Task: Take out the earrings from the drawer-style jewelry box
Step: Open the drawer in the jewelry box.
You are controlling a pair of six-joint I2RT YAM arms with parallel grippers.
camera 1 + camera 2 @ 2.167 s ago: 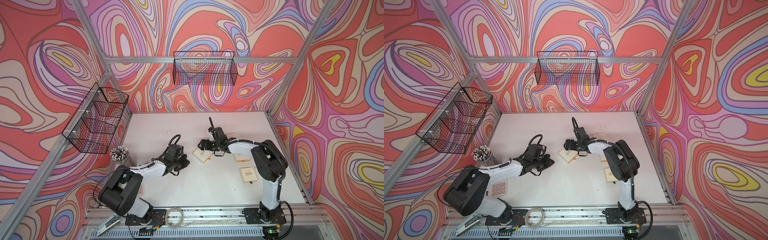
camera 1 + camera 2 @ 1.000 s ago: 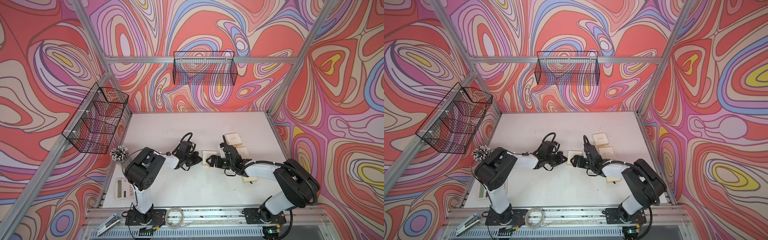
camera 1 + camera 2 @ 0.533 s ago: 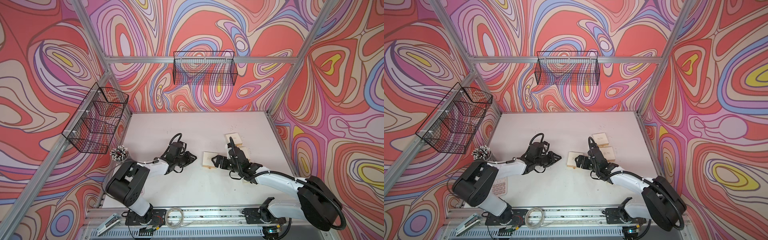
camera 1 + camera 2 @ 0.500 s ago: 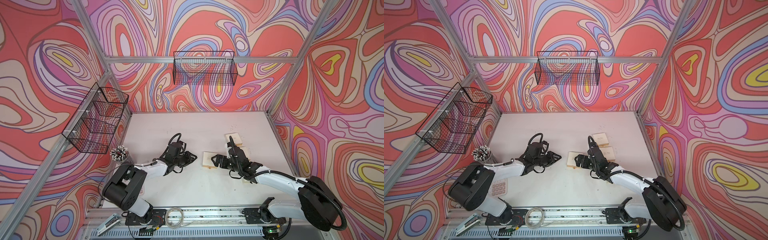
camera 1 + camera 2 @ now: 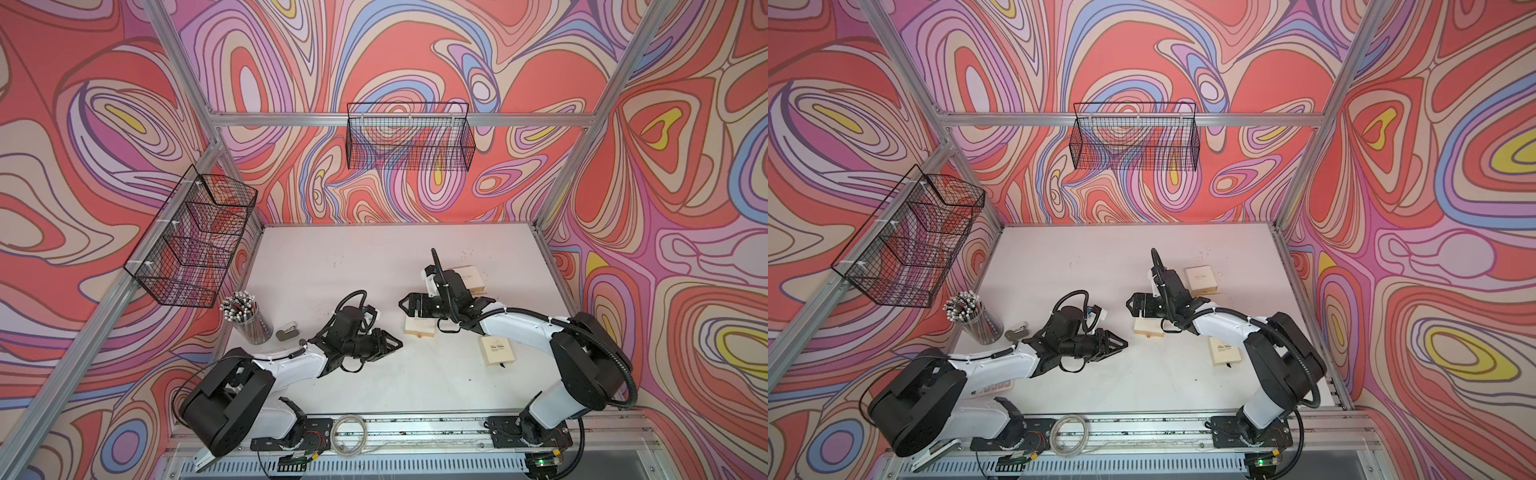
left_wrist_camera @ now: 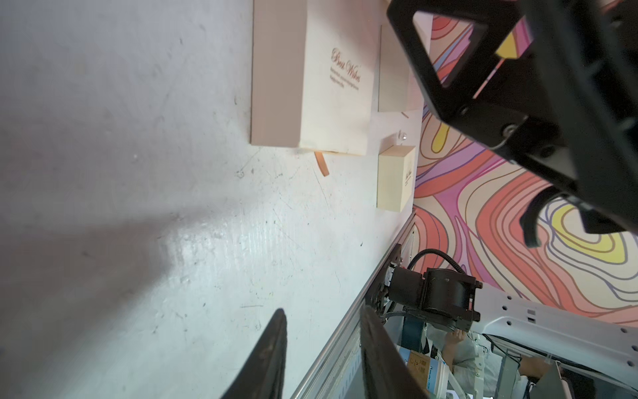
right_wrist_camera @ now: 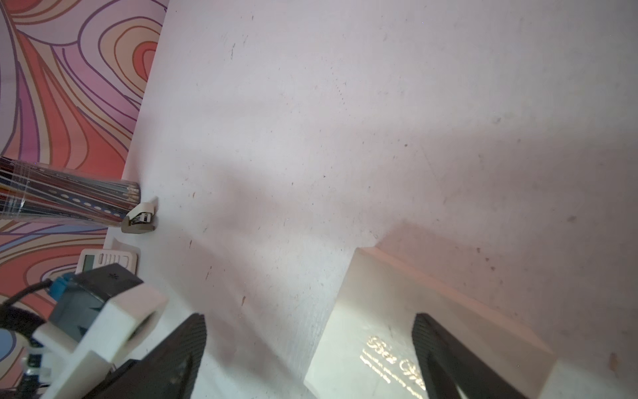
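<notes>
**Stage of the task, read from front to back.** Nearest the front rail [image 5: 415, 428], the left gripper [image 6: 324, 312] lies low over the tabletop [image 5: 332, 270], its jaws parted with nothing between them. On the right side, about as near, the near box [image 5: 496, 350] lies flat, cream and closed.

Just beyond is the centre jewelry box [image 5: 419, 328], also flat. Its drawer looks pushed in, and an orange pull tab [image 6: 321, 163] sticks out at one end. The right gripper [image 5: 406, 306] hovers over this box's far edge with its jaws spread wide, not closed on the box and holding nothing.

Farther back, the far box [image 5: 469, 279] lies partly behind the right arm [image 5: 519, 328]. A pale speck [image 5: 484, 273] on the tabletop just beside it may be one of the earrings, though it is too small to tell.

We judge that the centre jewelry box remains to be done: the drawer has yet to be drawn out and the studs lifted.
</notes>
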